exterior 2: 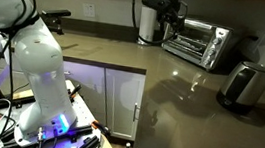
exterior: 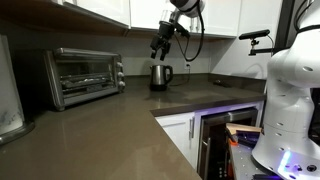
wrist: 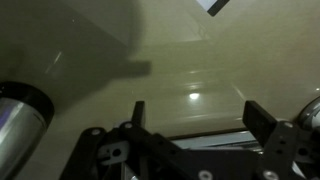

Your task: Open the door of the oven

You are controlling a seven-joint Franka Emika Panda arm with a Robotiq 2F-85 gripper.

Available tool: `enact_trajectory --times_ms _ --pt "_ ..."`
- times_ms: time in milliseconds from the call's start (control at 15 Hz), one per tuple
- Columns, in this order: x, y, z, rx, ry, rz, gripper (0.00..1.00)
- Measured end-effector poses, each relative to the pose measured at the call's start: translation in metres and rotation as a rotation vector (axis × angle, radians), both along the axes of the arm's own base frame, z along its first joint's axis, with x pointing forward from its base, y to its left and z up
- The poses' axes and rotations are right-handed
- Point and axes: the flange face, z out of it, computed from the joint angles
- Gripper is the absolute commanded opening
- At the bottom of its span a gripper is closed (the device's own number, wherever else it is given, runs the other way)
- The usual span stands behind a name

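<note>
The silver toaster oven [exterior: 85, 75] stands on the brown counter against the wall and shows in both exterior views [exterior 2: 199, 41]. Its glass door [exterior: 82, 73] is shut, with the bar handle along its top. My gripper [exterior: 158, 47] hangs in the air above the counter. It also appears near the oven's top corner in an exterior view [exterior 2: 170, 10]. In the wrist view the gripper [wrist: 200, 115] is open and empty over bare countertop. The kettle's side [wrist: 20, 112] shows at the lower left.
The kettle [exterior 2: 244, 85] stands on the counter near the oven. A white paper towel roll stands beside the oven. A dark under-counter appliance door [exterior: 215, 140] sits below the counter's edge. The white robot base [exterior 2: 38, 63] stands in front of the counter. Wall cabinets hang above.
</note>
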Motion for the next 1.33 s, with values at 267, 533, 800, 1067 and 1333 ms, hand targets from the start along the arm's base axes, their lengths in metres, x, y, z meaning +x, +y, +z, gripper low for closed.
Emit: enact_trajectory --times_ms 267,533,800,1067,1333 --pt "0.036 0.010 0.009 -0.043 -0.056 0.035 1.00" --pt "0.072 0.015 0.019 -0.086 -0.129 0.056 1.00" --pt "0.085 0.018 0.019 -0.099 -0.149 0.062 1.00" --pt "0.085 0.017 0.020 -0.099 -0.150 0.060 1.00" --pt "0.090 0.024 0.019 -0.109 -0.181 0.068 1.00"
